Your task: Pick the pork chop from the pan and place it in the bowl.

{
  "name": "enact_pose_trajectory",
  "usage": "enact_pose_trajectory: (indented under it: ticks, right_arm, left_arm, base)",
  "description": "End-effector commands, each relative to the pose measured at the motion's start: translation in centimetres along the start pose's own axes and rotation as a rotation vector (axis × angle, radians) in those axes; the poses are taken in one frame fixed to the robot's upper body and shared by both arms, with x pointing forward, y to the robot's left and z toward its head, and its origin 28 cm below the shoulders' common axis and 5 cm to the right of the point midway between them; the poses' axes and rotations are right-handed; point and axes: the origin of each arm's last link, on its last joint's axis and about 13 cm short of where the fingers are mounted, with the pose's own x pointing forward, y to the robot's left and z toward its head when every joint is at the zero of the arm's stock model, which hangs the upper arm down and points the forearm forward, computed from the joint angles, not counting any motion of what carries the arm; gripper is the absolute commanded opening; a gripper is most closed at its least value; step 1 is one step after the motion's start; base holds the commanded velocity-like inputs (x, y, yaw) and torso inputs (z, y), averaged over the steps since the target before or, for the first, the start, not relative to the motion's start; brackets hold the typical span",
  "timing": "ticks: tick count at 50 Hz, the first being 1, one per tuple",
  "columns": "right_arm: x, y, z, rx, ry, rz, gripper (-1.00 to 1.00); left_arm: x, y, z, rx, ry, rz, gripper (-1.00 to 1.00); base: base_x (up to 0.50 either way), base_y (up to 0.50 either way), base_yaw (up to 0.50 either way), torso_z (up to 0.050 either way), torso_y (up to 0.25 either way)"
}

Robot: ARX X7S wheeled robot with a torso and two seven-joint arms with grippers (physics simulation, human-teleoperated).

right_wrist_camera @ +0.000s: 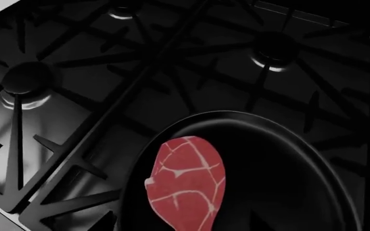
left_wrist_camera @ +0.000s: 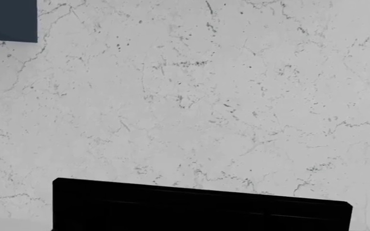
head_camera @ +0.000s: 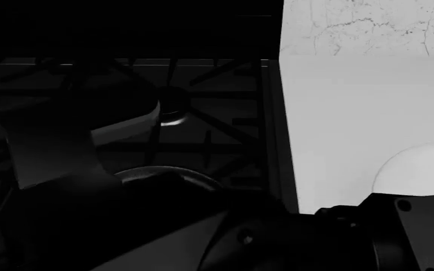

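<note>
- Where it lies inside the pan (right_wrist_camera: 281,178), one pork chop (right_wrist_camera: 186,183) rests flat on the black floor, near the pan's rim; its long axis runs from the broad rounded end down to a narrower tail end that reaches the picture's edge, so the very tip is cut off.
- Only the right wrist view shows the chop; white marbling lines cross its red-pink face.
- One pan is seen, sitting on the black stove grates (right_wrist_camera: 140,82); three burners (right_wrist_camera: 24,79) show among the grate bars in that view.
- In the head view the pan shows only as a curved dark rim (head_camera: 168,172) behind the robot's arm (head_camera: 74,147), and the meat is hidden there.
- One white bowl (head_camera: 420,169) appears only in the head view, partly cut off, standing on the pale counter (head_camera: 352,113) to the right of the stove, well apart from the pan.
- A marbled white surface (left_wrist_camera: 204,96) fills the left wrist view, with a black block (left_wrist_camera: 198,209) and a dark blue patch (left_wrist_camera: 8,19) at the edges.
- Only the right gripper's fingertips show, apart, at the bottom edge of the right wrist view, so I cannot tell how far the left gripper is open or whether it holds anything.
</note>
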Motion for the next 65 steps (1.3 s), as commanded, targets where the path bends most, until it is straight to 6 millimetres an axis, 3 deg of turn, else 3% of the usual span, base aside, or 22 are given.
enact_pose_trajectory:
  ticks: [1, 65]
  right_arm:
    - [0.7, -0.3, -0.7, -0.001, 0.032, -0.007, 1.00]
    - [3.5, -1.3, -2.1, -0.061, 0.124, 0.007, 1.00]
  left_arm:
    - [-0.1, 0.2, -0.2, -0.001, 0.002, 0.008, 1.00]
    - [0.2, 0.1, -0.9, 0.005, 0.018, 0.016, 1.00]
  base:
    - [0.00, 0.00, 0.00, 0.000, 0.000]
    - [0.00, 0.00, 0.00, 0.000, 0.000]
